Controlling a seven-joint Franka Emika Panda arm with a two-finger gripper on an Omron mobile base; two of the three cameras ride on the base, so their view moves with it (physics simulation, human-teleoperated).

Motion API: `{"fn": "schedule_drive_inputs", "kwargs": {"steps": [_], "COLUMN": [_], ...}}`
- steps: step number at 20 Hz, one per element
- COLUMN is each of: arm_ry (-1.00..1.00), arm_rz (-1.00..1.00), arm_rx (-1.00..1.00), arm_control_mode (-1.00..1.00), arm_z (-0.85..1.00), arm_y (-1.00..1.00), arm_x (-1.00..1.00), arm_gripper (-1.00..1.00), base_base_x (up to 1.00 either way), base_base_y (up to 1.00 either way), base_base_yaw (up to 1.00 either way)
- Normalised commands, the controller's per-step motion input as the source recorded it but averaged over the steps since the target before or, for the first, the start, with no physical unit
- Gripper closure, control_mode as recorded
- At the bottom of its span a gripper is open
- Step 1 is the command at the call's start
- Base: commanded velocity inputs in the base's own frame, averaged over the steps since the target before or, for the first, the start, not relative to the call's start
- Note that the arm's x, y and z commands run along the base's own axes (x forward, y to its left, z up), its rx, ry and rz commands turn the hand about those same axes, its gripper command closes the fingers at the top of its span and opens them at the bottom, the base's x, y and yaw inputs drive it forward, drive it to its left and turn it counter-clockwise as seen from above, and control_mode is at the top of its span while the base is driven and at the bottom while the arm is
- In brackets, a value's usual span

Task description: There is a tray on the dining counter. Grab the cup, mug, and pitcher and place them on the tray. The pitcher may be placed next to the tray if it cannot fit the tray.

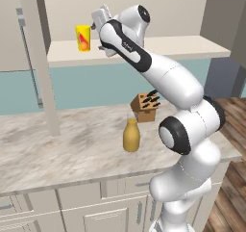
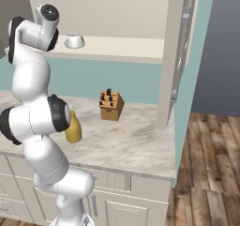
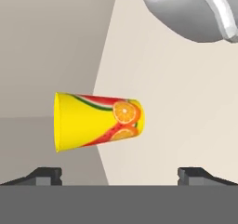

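Mug on shelf; pitcher beside knife block.

Cup and mug on high shelf, apart. Pitcher on bench below, knife block behind it.

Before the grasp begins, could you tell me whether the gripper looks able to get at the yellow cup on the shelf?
Probably yes: the gripper is open, and the cup lies between its fingertips' lines with nothing in front; the mug sits off to one side.
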Motion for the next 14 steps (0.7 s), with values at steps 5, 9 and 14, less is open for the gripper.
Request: {"fn": "schedule_drive_inputs", "kwargs": {"steps": [5, 9, 14], "arm_ry": [0.0, 0.0, 0.0], "arm_rz": [0.0, 0.0, 0.0], "arm_rx": [0.0, 0.0, 0.0], "arm_control_mode": [-1.0, -1.0, -1.0], "arm_z": [0.0, 0.0, 0.0], "arm_y": [0.08, 0.02, 0.0], "arm_x": [0.33, 0.31, 0.23], "arm_gripper": [-1.0, -1.0, -1.0], "base_base_x": [0.0, 0.0, 0.0], "base_base_y": [0.0, 0.0, 0.0], "base_base_yaw": [0.0, 0.0, 0.0]}}
